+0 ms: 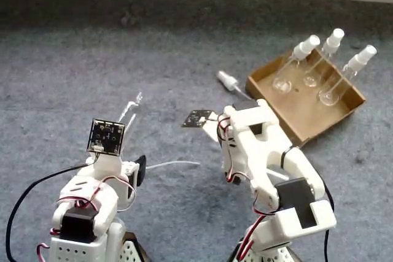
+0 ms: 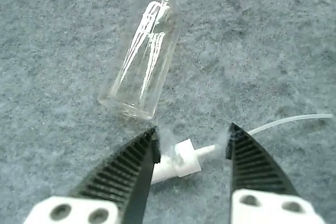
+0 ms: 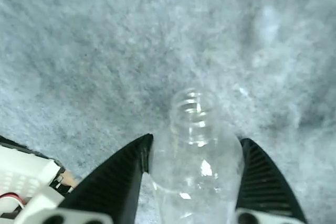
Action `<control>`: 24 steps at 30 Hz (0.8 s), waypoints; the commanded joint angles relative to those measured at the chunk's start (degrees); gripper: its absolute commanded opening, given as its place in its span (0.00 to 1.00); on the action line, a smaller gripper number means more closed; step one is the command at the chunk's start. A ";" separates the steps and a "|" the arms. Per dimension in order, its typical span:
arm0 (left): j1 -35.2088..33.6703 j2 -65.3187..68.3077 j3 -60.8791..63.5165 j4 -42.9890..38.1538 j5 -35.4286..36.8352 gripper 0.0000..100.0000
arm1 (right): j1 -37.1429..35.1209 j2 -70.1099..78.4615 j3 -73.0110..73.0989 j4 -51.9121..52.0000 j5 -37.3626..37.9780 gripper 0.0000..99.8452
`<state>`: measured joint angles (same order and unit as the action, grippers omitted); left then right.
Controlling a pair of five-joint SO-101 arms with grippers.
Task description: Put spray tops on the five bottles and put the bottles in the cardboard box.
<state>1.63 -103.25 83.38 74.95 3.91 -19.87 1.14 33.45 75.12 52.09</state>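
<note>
The left pincer [image 2: 191, 129] hangs just above the grey worktop [image 2: 273, 35] with its jaws apart, straddling a white plastic spray top [image 2: 178, 163] that lies flat between them. The top's long axis runs nearly jaw to jaw, with its head by one jaw and its thin clear dip tube [image 2: 289, 121] trailing out past the other. Closing from here would likely pinch it end-on, so a wrist turn looks needed first. Just beyond it a clear plastic bottle [image 2: 144, 56] lies on its side, uncapped, neck pointing away from the pincer. The right pincer [image 3: 195, 141] is clamped on a second clear open-necked bottle [image 3: 197, 153], near the brown cardboard box [image 1: 302, 113]. In the box, three capped bottles [image 1: 322, 59] rest with their tops over the far rim.
</note>
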 commanded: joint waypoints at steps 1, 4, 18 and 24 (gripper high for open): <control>0.84 0.13 -0.31 0.18 -0.62 0.17 | 1.63 -0.57 -3.30 -0.48 -0.26 0.20; 0.84 0.13 -0.31 0.18 -0.62 0.17 | 1.63 -0.66 -3.56 -3.47 -5.27 0.20; 0.84 0.13 -0.22 0.18 -0.62 0.17 | -3.82 0.04 -19.03 -11.12 -16.09 0.20; 0.84 0.13 -0.13 0.18 -0.62 0.17 | -5.05 -0.04 -14.81 -13.67 -16.09 0.30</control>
<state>1.63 -103.25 83.38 74.95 3.91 -24.26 1.85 18.51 62.73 36.70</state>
